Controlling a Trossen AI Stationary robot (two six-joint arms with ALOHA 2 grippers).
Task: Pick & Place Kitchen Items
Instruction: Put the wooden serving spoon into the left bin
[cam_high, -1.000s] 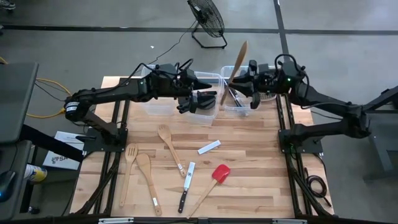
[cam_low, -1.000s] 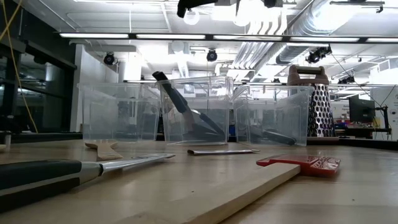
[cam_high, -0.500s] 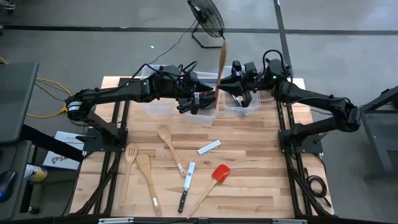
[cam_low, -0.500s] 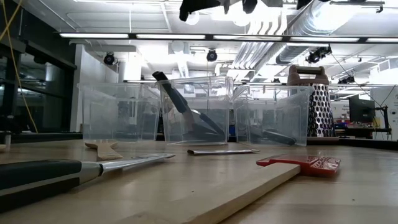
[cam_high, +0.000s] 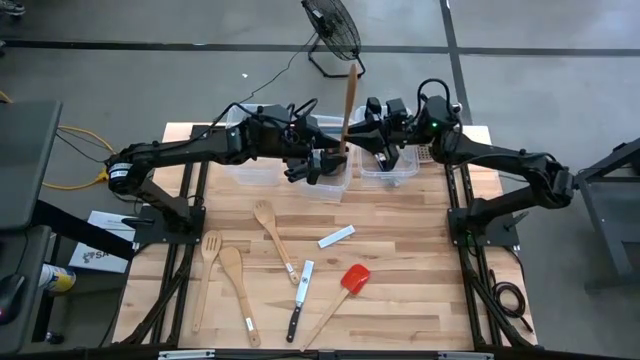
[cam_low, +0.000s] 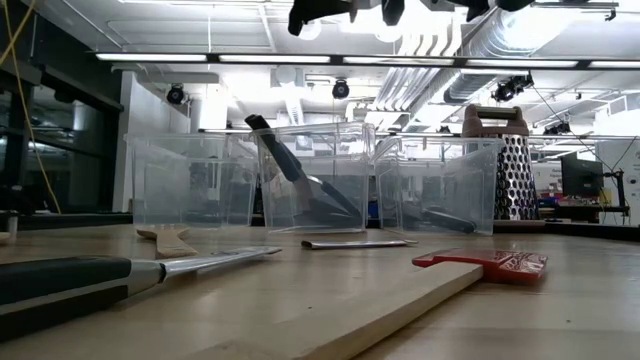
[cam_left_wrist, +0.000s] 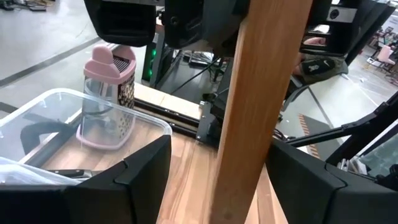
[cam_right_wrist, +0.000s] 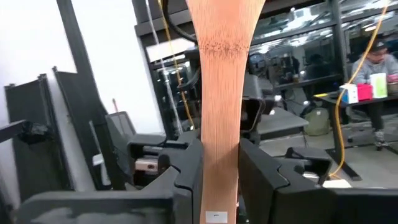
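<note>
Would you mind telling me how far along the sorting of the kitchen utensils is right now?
Some utensils already sit in the clear bins. The right gripper holds a wooden spatula upright between the left gripper fingers, mid-handover. Three wooden utensils, two knives and a red spatula remain on the table.

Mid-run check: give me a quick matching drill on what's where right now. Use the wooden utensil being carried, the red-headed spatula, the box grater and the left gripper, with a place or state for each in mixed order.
Things:
1. wooden spatula
2. red-headed spatula
3. box grater
4. left gripper

Places or states:
A. lying flat on the table, near side
B. open, with the wooden handle between its fingers
C. clamped upright in the right gripper, above the bins
D. standing beside the rightmost clear bin

Pairs: 1-C, 2-A, 3-D, 4-B
</note>
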